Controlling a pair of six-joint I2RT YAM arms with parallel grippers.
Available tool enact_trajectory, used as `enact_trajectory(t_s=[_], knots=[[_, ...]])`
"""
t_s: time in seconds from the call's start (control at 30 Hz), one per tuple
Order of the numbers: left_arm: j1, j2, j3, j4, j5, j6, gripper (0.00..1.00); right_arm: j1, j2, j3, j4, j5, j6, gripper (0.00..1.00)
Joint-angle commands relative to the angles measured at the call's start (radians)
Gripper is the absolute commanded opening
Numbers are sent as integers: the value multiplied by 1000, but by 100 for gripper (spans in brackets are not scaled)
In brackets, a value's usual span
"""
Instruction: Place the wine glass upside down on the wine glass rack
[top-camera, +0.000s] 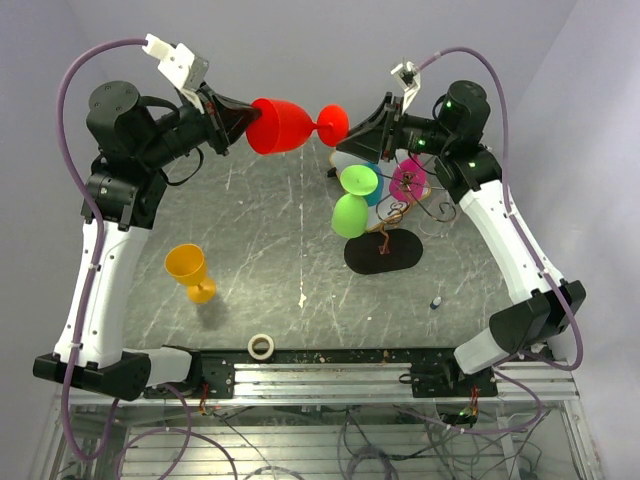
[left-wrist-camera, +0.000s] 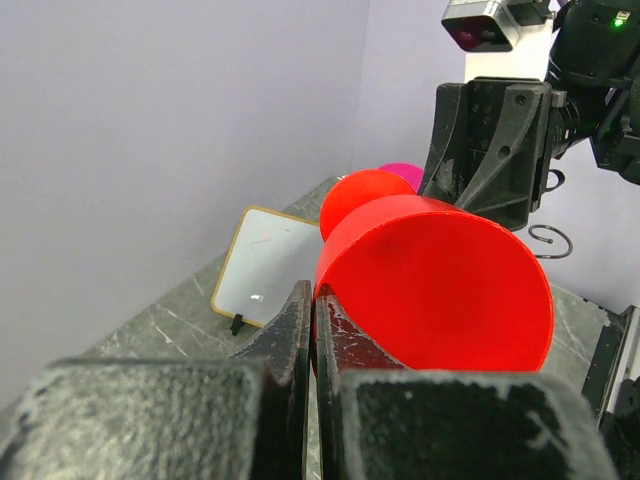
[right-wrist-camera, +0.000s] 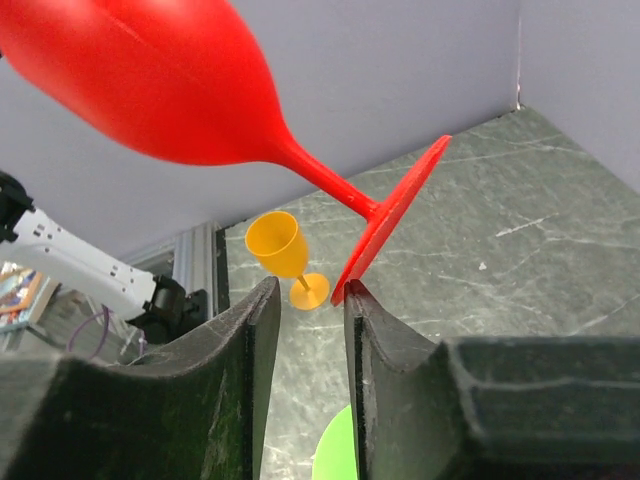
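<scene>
Pale lilac walls, grey marbled tabletop
</scene>
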Motion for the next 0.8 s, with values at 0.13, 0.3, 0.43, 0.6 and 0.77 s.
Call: enact_trajectory(t_s=[0.13,0.3,0.43,0.6,0.77], knots=[[-17,1,39,-12,-46,59,7,19,40,73,18,96,81,25],[-22,-3,21,-14,-40,77,7,34,54,82,19,111,87,22],[-25,-7,16,-20,-37,97,7,36,61,90,12,136,90,17],[-31,-12,-3,-22,-25,122,7,37,67,98,9,158,104,11],[-33,-12,-5,-25,-17,131,7,37,73,108,-17,204,103,6]])
